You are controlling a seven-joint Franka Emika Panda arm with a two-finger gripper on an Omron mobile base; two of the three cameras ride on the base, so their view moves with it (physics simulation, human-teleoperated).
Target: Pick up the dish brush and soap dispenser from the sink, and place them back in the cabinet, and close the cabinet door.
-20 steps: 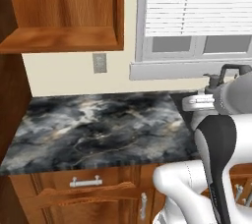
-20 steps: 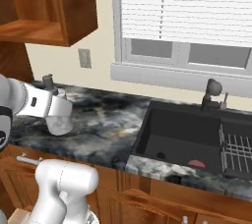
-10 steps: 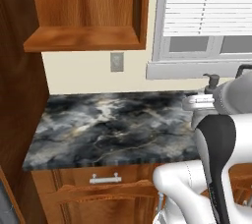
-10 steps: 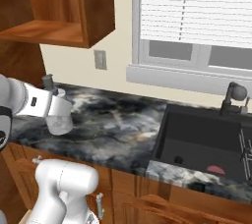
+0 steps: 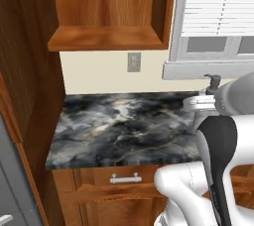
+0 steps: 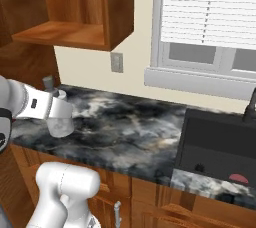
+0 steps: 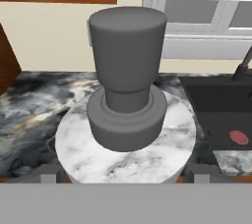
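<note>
Soap dispenser [image 7: 125,125]: pinched upright in gripper [image 6: 61,121], above marbled surface [image 6: 125,132]. Dish brush [image 6: 238,177]: in sink [image 6: 210,147], well right of dispenser.

Grey-black marbled stone countertop [image 5: 124,131] over wooden base drawers.
Black rectangular recessed sink [image 6: 217,144] set into right end; reddish-pink dish brush [image 6: 238,177] inside.

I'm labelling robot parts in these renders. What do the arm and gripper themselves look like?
The arm is made of glossy white rounded links with a dark, near-black joint cover. In the right base view the white forearm has a small dark mark. The gripper ends in two small grey fingertips. No cables visible.
</note>
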